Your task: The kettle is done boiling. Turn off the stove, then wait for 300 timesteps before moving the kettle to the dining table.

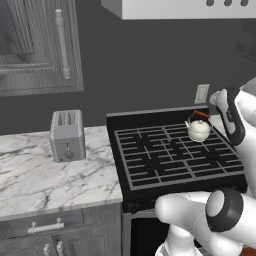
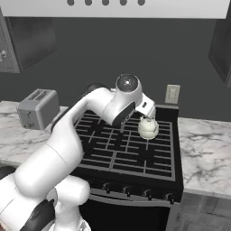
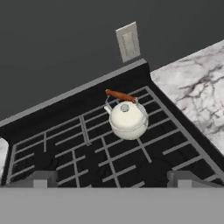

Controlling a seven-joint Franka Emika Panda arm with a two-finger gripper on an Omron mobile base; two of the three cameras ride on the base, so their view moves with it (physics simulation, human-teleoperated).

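Standing upright on the rear right grate of the stove (image 1: 175, 155): one cream-white kettle (image 3: 127, 119), untouched.

Setting: black gas range with grey grid grates, a row of small dark knobs (image 2: 127, 190) on its front edge, set between two white grey-veined marble counters (image 1: 50, 170); dark grey wall behind with a pale wall outlet (image 3: 127, 43); grey range hood (image 2: 113, 6) overhead; dark panelled cabinet (image 1: 40, 45) upper left; boxy grey toaster (image 1: 67, 135) on the left counter. Kettle: thin arched handle raised, its reddish-brown wooden bar running roughly left to right along the back wall; spout direction cannot be told. Gripper (image 3: 111, 179): released, jaws spread wide, empty, hovering above the grates, well apart from the kettle.
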